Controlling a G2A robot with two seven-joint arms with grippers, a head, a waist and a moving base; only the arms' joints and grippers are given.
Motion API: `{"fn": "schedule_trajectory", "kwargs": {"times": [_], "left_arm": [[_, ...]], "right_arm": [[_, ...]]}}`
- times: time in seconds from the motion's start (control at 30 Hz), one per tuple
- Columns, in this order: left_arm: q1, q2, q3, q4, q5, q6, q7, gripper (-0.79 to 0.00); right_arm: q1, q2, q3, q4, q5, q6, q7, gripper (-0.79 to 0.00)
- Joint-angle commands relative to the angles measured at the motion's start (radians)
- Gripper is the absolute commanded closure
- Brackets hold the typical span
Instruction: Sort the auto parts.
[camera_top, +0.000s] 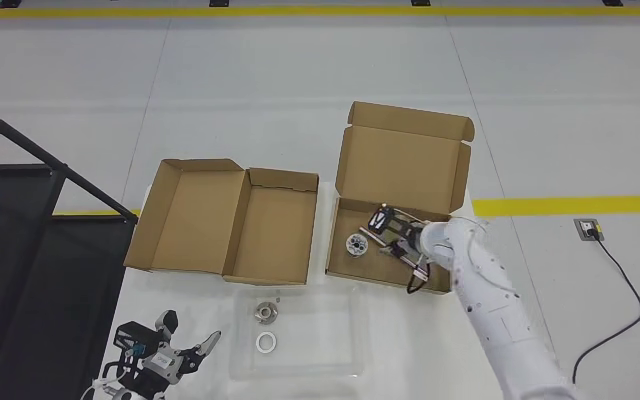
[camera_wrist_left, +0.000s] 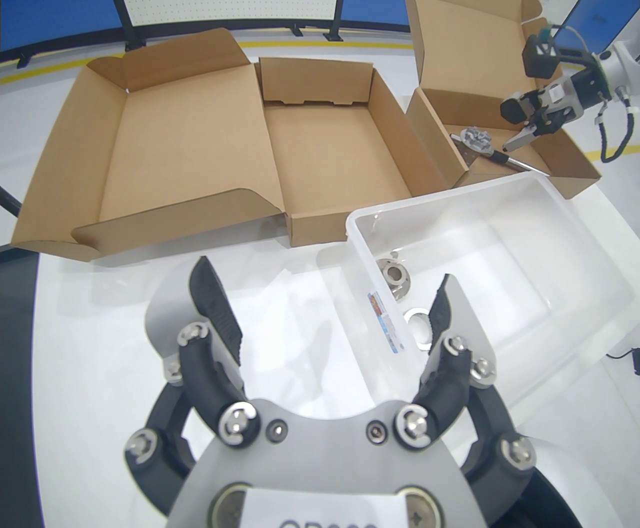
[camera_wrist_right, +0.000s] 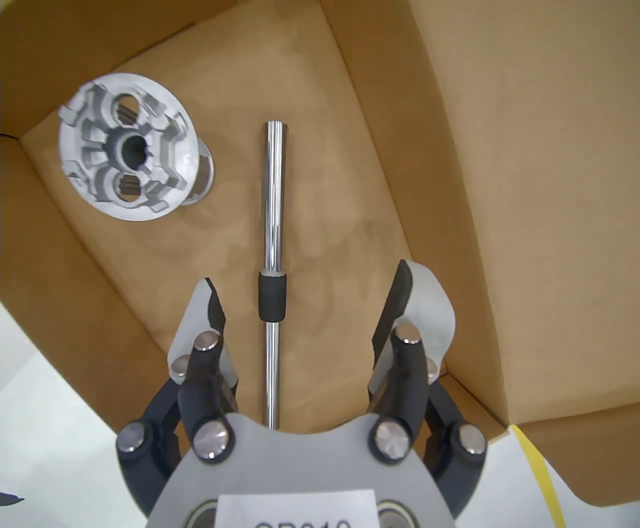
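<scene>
The right pincer (camera_wrist_right: 306, 275) hangs released and empty inside the right cardboard box (camera_wrist_right: 450, 150), its fingers spread to either side of a chrome rod (camera_wrist_right: 274, 200) that lies flat on the box floor. The rod carries a short black sleeve (camera_wrist_right: 271, 297) partway along, and no finger touches it. Left of the rod in the same box, a cast metal hub (camera_wrist_right: 90, 150) stands upright, close to the rod but apart from it.

The left pincer (camera_wrist_left: 322, 272) is also released and holds nothing, above the bare white surface (camera_wrist_left: 100, 325) at the near left. Just to its right stands a clear plastic bin (camera_wrist_left: 450, 192), which holds a flanged metal bushing (camera_wrist_left: 395, 275) with a flat metal ring (camera_wrist_left: 411, 315) nearer. Beyond the bin, the left cardboard box (camera_top: 270, 235) lies open with its lid folded out to the left.
</scene>
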Motion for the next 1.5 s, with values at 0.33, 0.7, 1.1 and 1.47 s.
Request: {"fn": "schedule_trajectory", "kwargs": {"times": [0.33, 0.7, 1.1, 1.47], "left_arm": [[0.0, 0.0, 0.0, 0.0, 0.0, 0.0, 0.0, -0.785], [0.0, 0.0, 0.0, 0.0, 0.0, 0.0, 0.0, -0.785], [0.0, 0.0, 0.0, 0.0, 0.0, 0.0, 0.0, -0.785], [-0.007, -0.002, 0.0, 0.003, -0.036, 0.006, -0.003, -0.785]], "right_arm": [[-0.343, 0.051, 0.079, -0.642, 0.03, -0.104, -0.005, -0.625], [-0.345, 0.035, -0.153, -0.784, 0.067, -0.157, 0.111, -0.785], [-0.278, 0.003, -0.265, -0.717, 0.144, -0.014, 0.189, -0.785], [-0.252, -0.002, -0.31, -0.654, 0.148, -0.064, 0.144, -0.785]]}}
